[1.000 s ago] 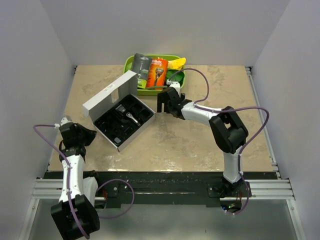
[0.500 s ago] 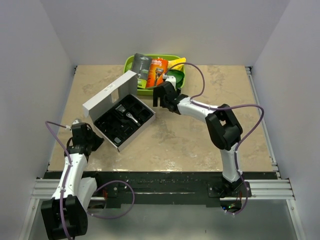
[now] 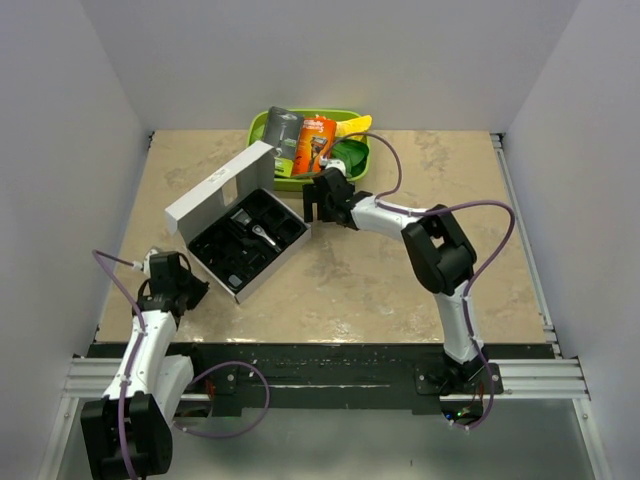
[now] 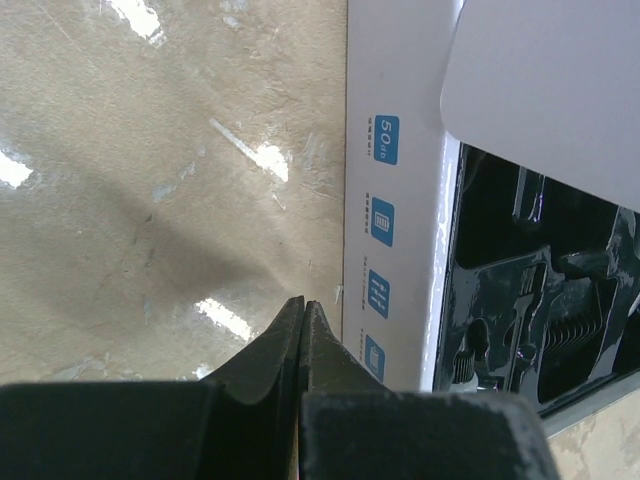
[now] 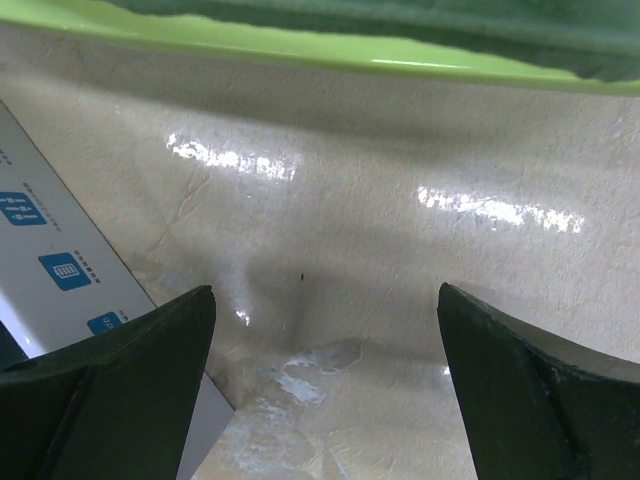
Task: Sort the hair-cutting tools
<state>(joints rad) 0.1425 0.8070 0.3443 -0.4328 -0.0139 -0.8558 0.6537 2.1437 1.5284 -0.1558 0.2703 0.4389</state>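
Two robot arms reach over a beige stone-patterned bench (image 3: pixel 400 270). The left jaws are pressed fully together, with nothing between them, low over bare bench. Just ahead of their tips and to the right stands the white side wall of an open white box (image 4: pixel 385 200), printed with small blue icons. Past that wall, further right of the jaws, is the box's black moulded insert (image 3: pixel 232 255). In it lies the slim black hair clipper (image 3: pixel 263 236), silver head showing. Dark comb-like pieces (image 4: pixel 585 330) lie in the pockets beside it, too dark to tell apart. The box's white lid (image 3: pixel 215 192) stands open on the far side.

The right jaws are spread wide and hold nothing, close above the bench. The box's corner (image 5: pixel 60 270) sits just left of them. The rim of a green tray (image 5: pixel 300 50) runs just beyond them. In that tray lean an orange razor package (image 3: pixel 316 143) and a grey-and-green razor package (image 3: pixel 284 135).
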